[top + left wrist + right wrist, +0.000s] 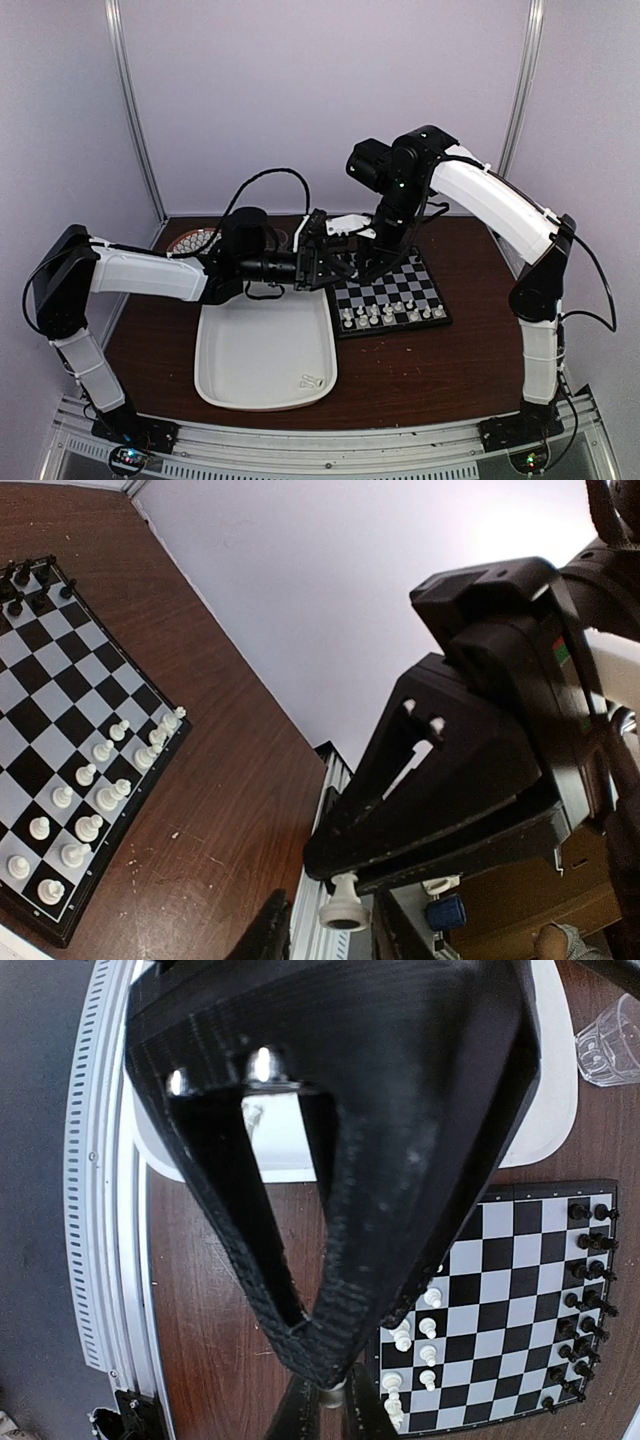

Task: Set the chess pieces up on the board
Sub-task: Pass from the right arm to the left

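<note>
By the upper-left corner of the board (392,292), near the middle of the top view, the right gripper (345,882) is pinching a white chess piece (343,908) by its top, jaws tight on it and its base hanging free. The left gripper (326,942) is bracketing that piece from the bottom of the left wrist frame. It is standing narrowly apart, with a gap showing beside one finger (268,935). Other white chessmen (390,315) are standing in two rows along the board's lower edge. Two more (310,381) are lying in the white tray (250,350) at lower centre.
</note>
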You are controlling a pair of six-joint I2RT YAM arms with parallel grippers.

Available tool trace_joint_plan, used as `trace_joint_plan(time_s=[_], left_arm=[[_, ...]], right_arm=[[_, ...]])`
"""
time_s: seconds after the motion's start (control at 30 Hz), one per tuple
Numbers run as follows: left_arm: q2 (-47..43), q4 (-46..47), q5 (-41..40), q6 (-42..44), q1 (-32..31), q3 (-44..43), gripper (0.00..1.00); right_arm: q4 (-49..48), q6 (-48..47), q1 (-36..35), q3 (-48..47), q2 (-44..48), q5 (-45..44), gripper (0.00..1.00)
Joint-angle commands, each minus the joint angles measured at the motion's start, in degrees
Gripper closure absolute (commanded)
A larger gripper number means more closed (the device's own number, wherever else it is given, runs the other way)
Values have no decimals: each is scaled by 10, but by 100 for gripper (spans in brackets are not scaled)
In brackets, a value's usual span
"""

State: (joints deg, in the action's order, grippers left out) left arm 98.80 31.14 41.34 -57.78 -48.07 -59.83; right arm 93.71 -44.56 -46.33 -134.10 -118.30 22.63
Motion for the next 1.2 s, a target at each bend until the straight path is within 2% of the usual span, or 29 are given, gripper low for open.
trace_joint_plan(time_s=[0.0,0.33,0.47,0.9,0.97,1.03,1.17], left_arm=[[15,42,24,-8,-3,-27,74],[24,48,35,-15,-3,-33,77],[26,41,34,-16,-3,-36,73],[33,54,45,-25,-3,-41,87],[33,63,45,-29,-1,-38,88],[30,81,43,-36,2,-31,89],[28,123,46,-53,12,-25,90]], right_arm=[[1,9,-3,-4,-6,-11,97],[-4,14,-2,-4,-9,-21,97],[-7,15,-3,-6,-8,-24,97],[-12,19,-3,-6,-8,-35,96],[-11,21,-1,-7,-6,-39,93],[-11,23,5,-7,3,-33,79],[-18,25,43,7,37,18,68]])
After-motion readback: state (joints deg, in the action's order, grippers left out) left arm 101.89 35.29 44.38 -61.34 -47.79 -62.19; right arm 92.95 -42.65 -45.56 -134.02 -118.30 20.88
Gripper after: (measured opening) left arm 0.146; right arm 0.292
